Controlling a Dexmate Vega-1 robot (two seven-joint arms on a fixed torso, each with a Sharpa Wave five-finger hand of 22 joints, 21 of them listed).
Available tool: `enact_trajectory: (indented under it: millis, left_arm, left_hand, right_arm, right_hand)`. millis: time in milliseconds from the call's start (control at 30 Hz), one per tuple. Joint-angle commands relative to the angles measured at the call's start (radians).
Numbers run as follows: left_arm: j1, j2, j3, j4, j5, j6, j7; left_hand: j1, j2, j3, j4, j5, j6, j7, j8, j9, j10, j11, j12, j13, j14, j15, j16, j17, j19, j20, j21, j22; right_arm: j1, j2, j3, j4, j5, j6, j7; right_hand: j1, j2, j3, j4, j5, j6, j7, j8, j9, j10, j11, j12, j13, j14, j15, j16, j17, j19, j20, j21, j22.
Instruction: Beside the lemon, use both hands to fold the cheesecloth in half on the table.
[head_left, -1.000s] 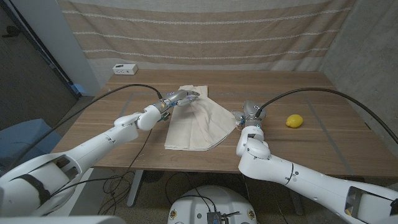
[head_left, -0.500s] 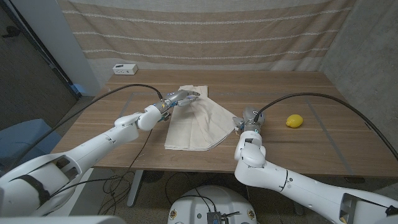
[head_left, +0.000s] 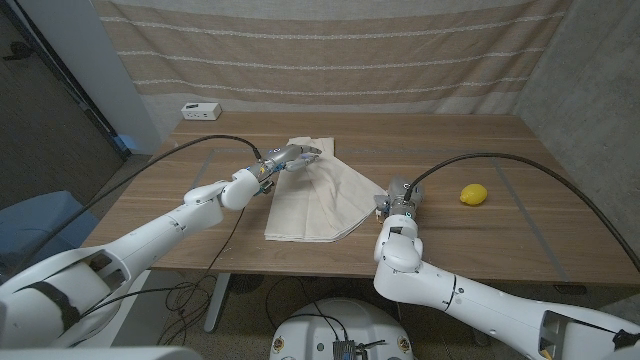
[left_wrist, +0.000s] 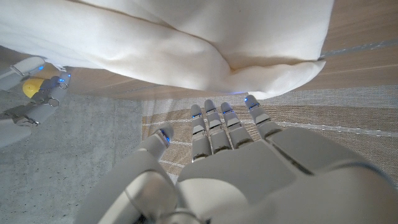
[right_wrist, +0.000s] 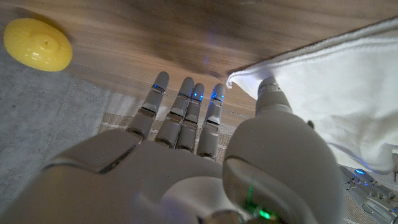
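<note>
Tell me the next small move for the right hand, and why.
Probably close the thumb and fingers on the cloth corner. In the right wrist view the right robot hand has its fingers straight beside the corner, with the thumb by the cloth edge; no grip shows yet. The left robot hand is at the far corner.

The cheesecloth (head_left: 318, 198) lies mid-table, the lemon (head_left: 474, 194) well to its right.

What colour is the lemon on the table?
The lemon is bright yellow, seen best in the right wrist view.
</note>
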Motion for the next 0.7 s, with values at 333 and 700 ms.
enact_trajectory:
  millis: [333,700]
  left_arm:
    - [0.018,0.015,-0.013,-0.022,-0.006,0.016,0.007]
    - [0.032,0.026,-0.02,-0.046,-0.005,0.028,0.005]
  left_hand:
    - [-0.007,0.02,0.01,-0.004,0.002,0.001,-0.015,0.002,0.001,-0.004,-0.012,-0.004,0.002,-0.004,-0.023,-0.003,-0.001,-0.001,-0.013,0.01,0.002]
    - [-0.007,0.021,0.011,-0.006,0.002,0.001,0.001,0.002,0.001,0.005,-0.001,-0.002,0.002,-0.008,-0.014,-0.004,-0.001,0.0,-0.007,0.01,0.002]
  right_arm:
    - [0.073,-0.001,-0.086,0.097,0.129,0.046,-0.117]
    - [-0.152,-0.044,0.197,0.003,0.253,0.426,-0.323]
  right_hand:
    - [0.143,0.035,0.065,-0.029,0.063,0.285,-0.019,0.096,-0.022,0.121,-0.069,0.064,0.003,0.087,-0.093,-0.01,-0.005,0.042,-0.036,-0.019,0.003]
    - [0.265,0.093,0.145,-0.032,0.057,0.413,0.025,0.118,-0.042,0.258,-0.076,0.127,-0.006,0.212,-0.123,0.013,-0.006,0.116,-0.072,-0.005,0.002]
